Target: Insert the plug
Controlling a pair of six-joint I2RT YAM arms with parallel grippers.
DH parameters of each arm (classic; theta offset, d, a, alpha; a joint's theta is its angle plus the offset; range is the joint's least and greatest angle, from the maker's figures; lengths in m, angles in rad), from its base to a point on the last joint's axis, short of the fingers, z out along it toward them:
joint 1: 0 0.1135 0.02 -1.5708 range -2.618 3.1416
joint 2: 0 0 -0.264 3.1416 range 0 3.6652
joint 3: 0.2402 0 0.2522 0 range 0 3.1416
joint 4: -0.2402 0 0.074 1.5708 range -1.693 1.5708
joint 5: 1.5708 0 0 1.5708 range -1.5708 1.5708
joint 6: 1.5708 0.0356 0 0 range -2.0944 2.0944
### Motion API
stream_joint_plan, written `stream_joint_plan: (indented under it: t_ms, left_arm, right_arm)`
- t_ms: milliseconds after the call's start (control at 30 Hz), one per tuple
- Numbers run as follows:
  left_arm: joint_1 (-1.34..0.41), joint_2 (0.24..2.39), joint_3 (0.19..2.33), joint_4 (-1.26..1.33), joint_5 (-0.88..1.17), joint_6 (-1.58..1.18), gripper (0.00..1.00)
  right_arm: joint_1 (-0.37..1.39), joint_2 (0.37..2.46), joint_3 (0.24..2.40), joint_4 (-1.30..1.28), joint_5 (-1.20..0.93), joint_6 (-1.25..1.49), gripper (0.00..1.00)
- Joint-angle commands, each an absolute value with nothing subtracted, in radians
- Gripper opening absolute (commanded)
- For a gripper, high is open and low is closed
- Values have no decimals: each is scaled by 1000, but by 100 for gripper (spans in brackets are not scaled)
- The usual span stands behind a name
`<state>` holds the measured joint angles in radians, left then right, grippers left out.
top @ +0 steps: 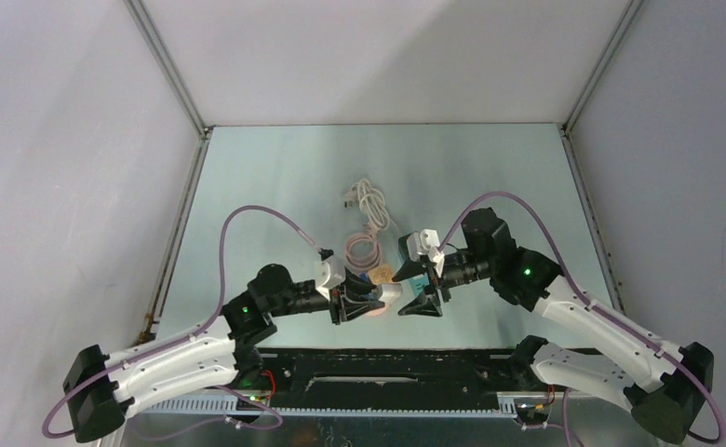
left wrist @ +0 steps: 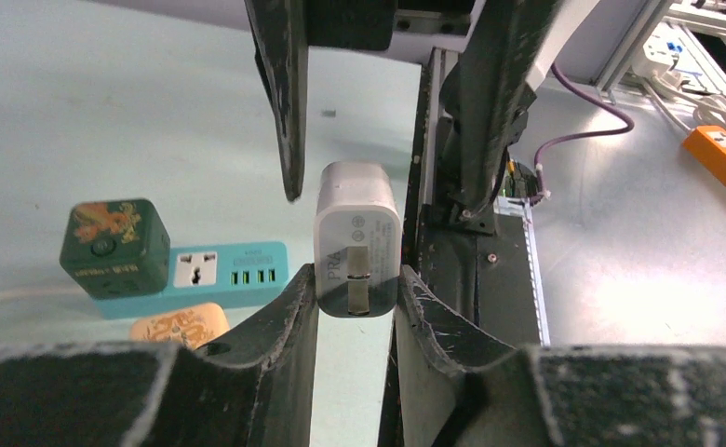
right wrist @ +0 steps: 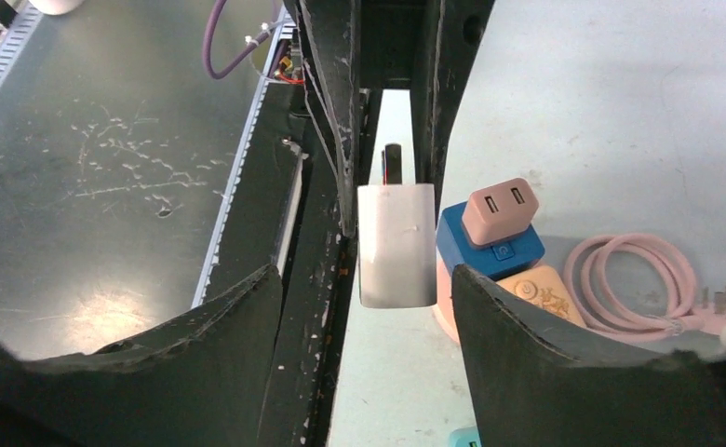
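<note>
**White plug (left wrist: 357,237) pinched tight**

Our left gripper (left wrist: 356,279) pinches the white plug, up in the middle, on the near side. Our right gripper (right wrist: 364,279) is spread around it, not touching. We think it is light, hard and slippery, so hold its flat sides.

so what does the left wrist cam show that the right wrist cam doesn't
Only the left wrist view: the pin face of the white charger, the socket face of the teal power strip, and a green cube next to it.
Only the right wrist view: a pink adapter on top of a blue cube, and a coiled pink cable.
Both: the white charger clamped in the left gripper, with the right gripper open around it.
</note>
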<state>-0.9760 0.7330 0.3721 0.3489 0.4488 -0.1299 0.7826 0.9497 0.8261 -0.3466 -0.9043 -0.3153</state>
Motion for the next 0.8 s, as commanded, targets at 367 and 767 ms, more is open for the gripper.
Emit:
stream_joint_plan:
  t_ms: [367,767]
  left_arm:
    - [-997,683,353,410,421,-74,0]
    - [-997,673,349,407,393,-57,6]
  right_arm:
    - [797,1020,867,-173,-938,-155,48]
    - [804,1039,867,-193,-877,-141,0]
